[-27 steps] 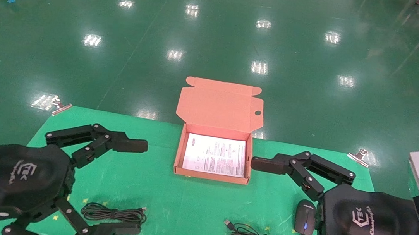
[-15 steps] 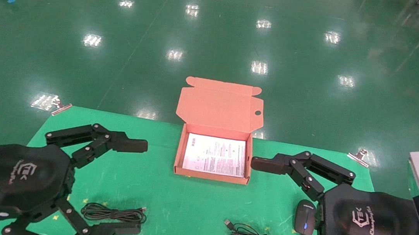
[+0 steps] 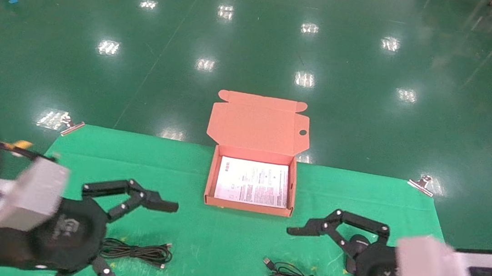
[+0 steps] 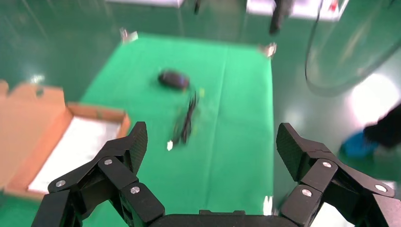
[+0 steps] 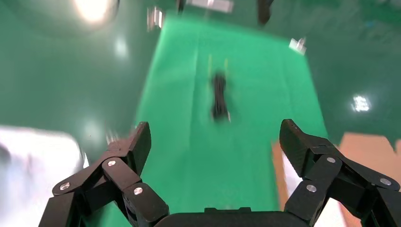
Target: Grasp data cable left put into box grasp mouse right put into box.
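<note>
The data cable (image 3: 135,251) is seen coiled at the head view's lower left, the left gripper (image 3: 156,247) spread wide high above the mat. In both wrist views, splayed empty fingers (image 4: 130,146) are shown. Loose loops might be snagged.

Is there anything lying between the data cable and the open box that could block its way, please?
Nothing visible does. Only bare green mat separates the data cable from the box; its lid is folded back, and the mouse sits off right.

Perhaps illegible print on box sheet (image 3: 252,182)
</note>
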